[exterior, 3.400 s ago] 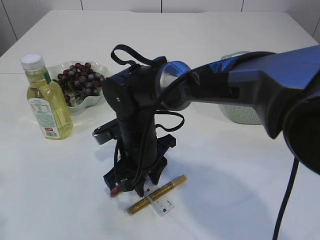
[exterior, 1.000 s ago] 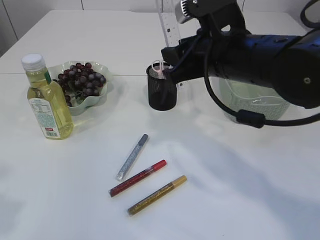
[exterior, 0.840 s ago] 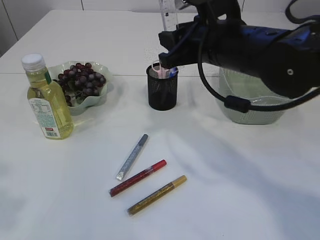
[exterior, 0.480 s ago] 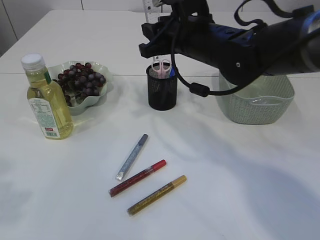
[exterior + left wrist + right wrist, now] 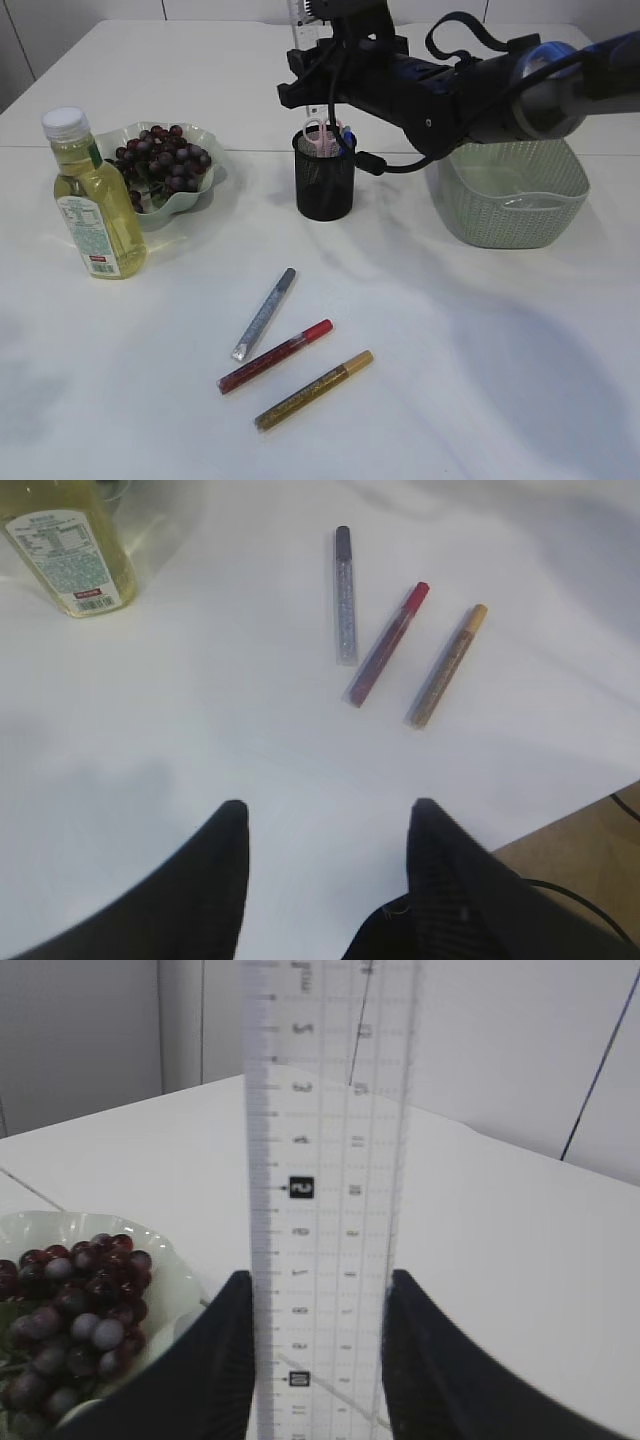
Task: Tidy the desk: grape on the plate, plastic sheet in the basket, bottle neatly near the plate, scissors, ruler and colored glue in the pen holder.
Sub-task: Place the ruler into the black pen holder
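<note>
Nearest me, my left hand (image 5: 325, 880) hangs released and empty over the white table (image 5: 480, 360). Just ahead lie three slim glitter glue pens: gold (image 5: 313, 390), red (image 5: 275, 356) and silver (image 5: 264, 313), still to collect. Further off, my right hand (image 5: 315, 1350) is grasping the clear, flat plastic ruler (image 5: 330, 1160) upright above the black mesh pen holder (image 5: 324, 183), where the pink-handled scissors (image 5: 320, 134) already stand. I should keep the ruler vertical, centre it over the opening, lower it, then let go. The bottle (image 5: 91, 200) stands beside the wavy plate (image 5: 205, 180) of glossy grapes (image 5: 160, 160); the woven basket (image 5: 510, 195) sits right.
</note>
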Robot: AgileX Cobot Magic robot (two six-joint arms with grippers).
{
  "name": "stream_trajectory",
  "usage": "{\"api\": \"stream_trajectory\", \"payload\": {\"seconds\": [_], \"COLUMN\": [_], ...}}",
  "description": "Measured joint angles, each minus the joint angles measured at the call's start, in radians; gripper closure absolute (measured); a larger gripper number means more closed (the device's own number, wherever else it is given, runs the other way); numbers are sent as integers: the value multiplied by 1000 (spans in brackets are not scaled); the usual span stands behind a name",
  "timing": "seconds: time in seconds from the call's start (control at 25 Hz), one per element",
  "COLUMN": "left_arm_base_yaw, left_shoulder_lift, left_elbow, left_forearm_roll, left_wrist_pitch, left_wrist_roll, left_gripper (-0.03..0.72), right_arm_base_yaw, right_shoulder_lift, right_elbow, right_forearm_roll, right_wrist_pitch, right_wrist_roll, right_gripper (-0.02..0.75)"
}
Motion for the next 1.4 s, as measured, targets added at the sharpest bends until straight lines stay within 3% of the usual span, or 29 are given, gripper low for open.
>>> {"api": "stream_trajectory", "payload": {"seconds": [1.4], "left_arm_base_yaw": [0], "left_shoulder_lift": [0], "left_elbow": [0], "left_forearm_roll": [20], "left_wrist_pitch": [-52], "left_wrist_roll": [0], "left_gripper": [309], "right_arm_base_yaw": [-13], "right_shoulder_lift": [167], "right_elbow": [-89], "right_forearm_roll": [19], "right_wrist_pitch": [17], "right_wrist_roll": [-5], "right_gripper": [440]}}
